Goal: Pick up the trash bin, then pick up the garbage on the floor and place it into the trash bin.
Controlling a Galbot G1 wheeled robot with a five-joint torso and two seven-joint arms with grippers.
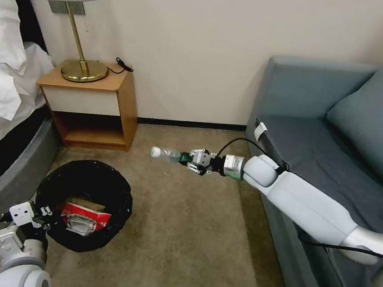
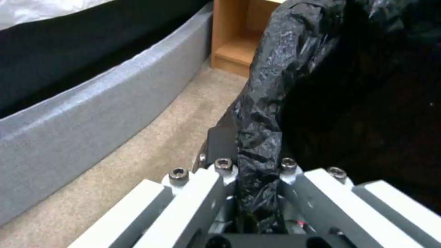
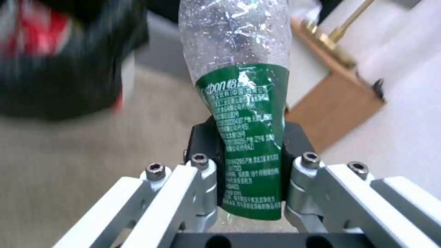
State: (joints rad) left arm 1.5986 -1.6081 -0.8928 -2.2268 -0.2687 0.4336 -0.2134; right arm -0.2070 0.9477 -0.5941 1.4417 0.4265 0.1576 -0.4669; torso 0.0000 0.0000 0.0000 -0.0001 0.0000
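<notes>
Bottle [image 1: 168,154] in the right hand [image 1: 189,160], held in the air at mid-frame in the head view, white cap toward the left of the picture and long axis running nearly level, in line with the forearm. The hand is clenched round its green label; the right wrist view shows the two pads [image 3: 205,144] pressing the crumpled label [image 3: 242,137] from either side.

Out from there, down and to the left, sits the bin [image 1: 85,205] in the lower left of the head view, mouth up, well apart from the bottle with bare carpet between. The move ahead, as I judge it, turns on that gap: the bottle must travel cap-first, down-left, until it hangs over the mouth.

The left hand [image 1: 43,217] is at the bin's near-left rim, and the left wrist view shows it clenched on a fold of the black liner [image 2: 262,137]. That grip is hard to make out from the head.

The head view in turn shows what neither wrist gives clearly: a red-and-white packet [image 1: 84,218] and a tan scrap already lying inside the bin.
</notes>
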